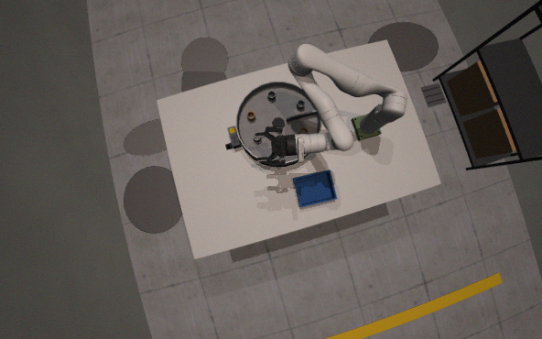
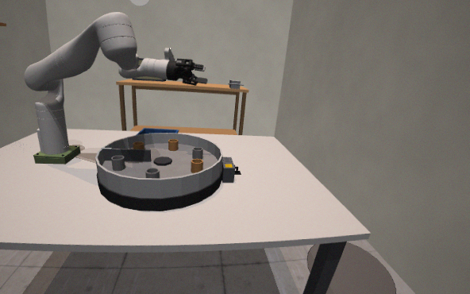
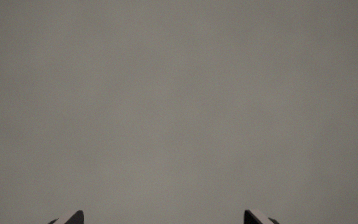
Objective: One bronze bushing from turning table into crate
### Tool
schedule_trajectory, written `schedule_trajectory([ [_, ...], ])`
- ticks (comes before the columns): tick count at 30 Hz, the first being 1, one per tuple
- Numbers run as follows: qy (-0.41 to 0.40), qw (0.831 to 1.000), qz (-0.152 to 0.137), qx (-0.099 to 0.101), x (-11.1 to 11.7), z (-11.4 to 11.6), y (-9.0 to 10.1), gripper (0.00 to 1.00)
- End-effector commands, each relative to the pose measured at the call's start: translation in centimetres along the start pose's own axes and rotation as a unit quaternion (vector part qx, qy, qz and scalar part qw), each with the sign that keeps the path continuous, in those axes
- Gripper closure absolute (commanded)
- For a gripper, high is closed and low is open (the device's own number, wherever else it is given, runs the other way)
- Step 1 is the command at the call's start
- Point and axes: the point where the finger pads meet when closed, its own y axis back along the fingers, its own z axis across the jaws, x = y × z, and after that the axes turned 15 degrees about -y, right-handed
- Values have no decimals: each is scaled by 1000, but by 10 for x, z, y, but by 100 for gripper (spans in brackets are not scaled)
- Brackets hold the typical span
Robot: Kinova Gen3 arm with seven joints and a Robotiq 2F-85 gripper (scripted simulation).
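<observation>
The turning table (image 1: 285, 109) (image 2: 159, 187) is a round grey tray with a raised wall. One bronze bushing (image 1: 251, 119) (image 2: 197, 167) stands on the side away from the robot base. Another bronze bushing (image 1: 305, 129) (image 2: 138, 145) is near the dark divider, partly covered by the arm in the top view. A third bronze bushing (image 2: 173, 145) is hidden in the top view. The blue crate (image 1: 319, 202) (image 2: 159, 130) stands beside the turning table. My gripper (image 1: 260, 147) (image 2: 205, 75) (image 3: 164, 218) is open and empty, pointing sideways high above the turning table.
Grey bushings (image 2: 118, 164) (image 2: 152, 174) (image 2: 198, 153) stand among the bronze ones. A dark divider (image 1: 302, 117) (image 2: 136, 155) reaches inward from the turning table's wall. A small box with a yellow top (image 1: 233, 131) (image 2: 228, 171) sits against the outer wall.
</observation>
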Motion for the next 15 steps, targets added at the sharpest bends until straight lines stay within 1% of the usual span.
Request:
schedule_trajectory([
  [1, -2, 1000, 4, 5, 6, -3, 15, 0],
  [10, -2, 1000, 4, 5, 6, -3, 15, 0],
  [15, -1, 1000, 5, 4, 14, 6, 70, 0],
])
